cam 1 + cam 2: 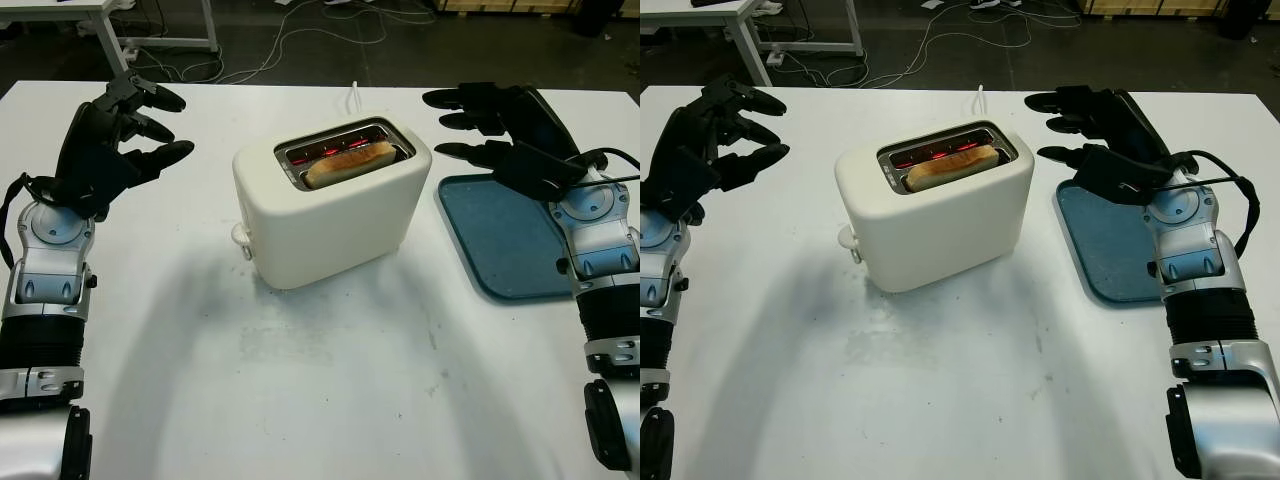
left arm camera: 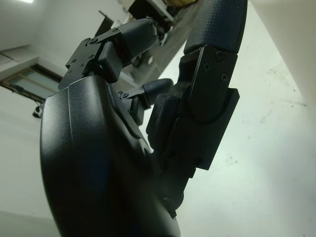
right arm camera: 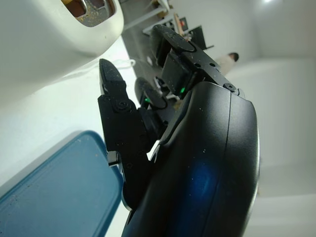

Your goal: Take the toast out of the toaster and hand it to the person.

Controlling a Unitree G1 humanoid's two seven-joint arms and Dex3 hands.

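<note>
Browned slice of toast (image 1: 348, 162) still seated in the cream plastic toaster (image 1: 330, 205) at mid-tabletop; left hand (image 1: 115, 140) and right hand (image 1: 500, 130) flank it, open and empty, extraction pending.

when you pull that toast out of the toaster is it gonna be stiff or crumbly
The toast looks browned, so probably stiff and light, though its crust may crumble under a hard pinch. The toaster slots glow red, so it is likely hot. The right hand and left hand are open beside it.
</note>
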